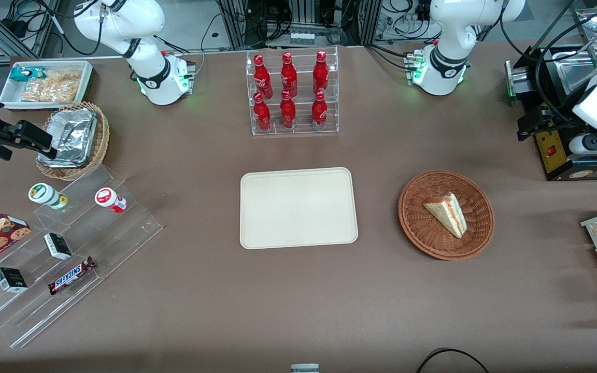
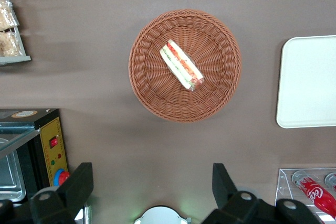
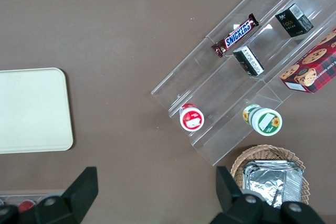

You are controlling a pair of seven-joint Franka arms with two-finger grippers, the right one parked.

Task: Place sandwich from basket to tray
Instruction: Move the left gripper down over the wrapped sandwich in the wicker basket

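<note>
left wrist view gives us the clearest look: our gripper (image 2: 152, 192) hangs high above the desk with its fingers (image 2: 79, 184) spread wide and nothing between them. the sandwich (image 2: 181, 64) lies near the middle of the basket (image 2: 152, 95), its red and green filling edge turned up toward the wrist camera. in the front view the basket (image 1: 417, 228) sits toward the working arm's end of the desk, and the tray (image 1: 298, 207) lies flat at the middle of the desk, bare, well apart from the basket. we judge that the task is at its first step, the approach, with nothing grasped yet. next we need to bring the gripper down over the sandwich, turn the fingers to straddle its two flat bread faces, and close gently so that the soft wedge is not crushed.
</note>
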